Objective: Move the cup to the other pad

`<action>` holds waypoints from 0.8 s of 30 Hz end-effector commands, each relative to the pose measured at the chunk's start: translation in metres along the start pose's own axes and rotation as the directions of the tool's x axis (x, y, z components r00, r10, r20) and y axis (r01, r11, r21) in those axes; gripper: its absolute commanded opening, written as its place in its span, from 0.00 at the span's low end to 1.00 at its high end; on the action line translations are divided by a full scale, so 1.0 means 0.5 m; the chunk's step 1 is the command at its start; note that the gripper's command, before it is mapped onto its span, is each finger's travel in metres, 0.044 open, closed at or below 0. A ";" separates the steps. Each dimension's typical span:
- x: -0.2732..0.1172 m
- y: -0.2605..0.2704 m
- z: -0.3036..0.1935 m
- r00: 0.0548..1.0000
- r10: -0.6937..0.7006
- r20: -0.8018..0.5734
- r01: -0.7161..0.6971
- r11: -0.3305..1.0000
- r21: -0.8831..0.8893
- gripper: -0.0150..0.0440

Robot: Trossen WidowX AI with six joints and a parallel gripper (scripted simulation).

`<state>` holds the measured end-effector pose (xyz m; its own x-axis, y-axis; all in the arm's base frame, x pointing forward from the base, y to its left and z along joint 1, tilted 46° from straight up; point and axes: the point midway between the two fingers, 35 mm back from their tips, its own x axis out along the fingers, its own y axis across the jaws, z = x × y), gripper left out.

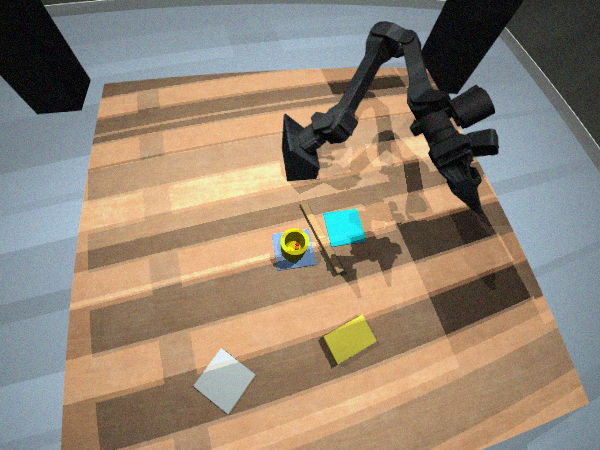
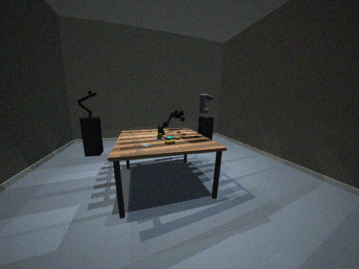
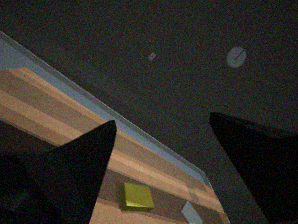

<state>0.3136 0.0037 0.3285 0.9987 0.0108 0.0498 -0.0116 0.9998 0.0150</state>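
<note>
From the top view we find the yellow cup [image 1: 294, 243] standing upright on a blue pad [image 1: 295, 251] just left of frame centre, with a small red marble [image 1: 296, 245] visible inside it. A thin wooden strip [image 1: 321, 238] lies diagonally just to the right of the cup and pad, separating them from a cyan block [image 1: 343, 226]. A yellow block [image 1: 349, 339] sits lower, right of centre, and a pale grey pad [image 1: 224, 380] lies at the lower left of the wooden table [image 1: 150, 280]. The arm's base [image 1: 299, 150] stands above centre; the arm arches to the upper right, and the gripper [image 1: 472, 192] hangs at the right of the frame, well apart from the cup, its tip pointing down-right. We note the claw stands wide apart and grips nothing.

In the exterior view we see the table [image 2: 191, 147] at mid-frame in a dim room. The cup [image 2: 160, 136] appears as a small yellow spot near the arm's base, with the gripper [image 2: 181, 116] raised above the far side of the table. Details here are too small to judge further.

In the wrist view the two dark fingers frame the lower left and right of the picture with a broad gap between them. Between them we see the table edge, the yellow block [image 3: 136, 195] and the grey pad [image 3: 192, 213] at the bottom.
</note>
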 end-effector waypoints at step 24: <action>-0.064 -0.149 -0.617 0.155 0.398 -0.904 -0.971 0.232 -0.064 0.54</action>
<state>0.3317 -0.0571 0.0713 0.4619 0.2042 -0.8631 -0.8108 0.4917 -0.3175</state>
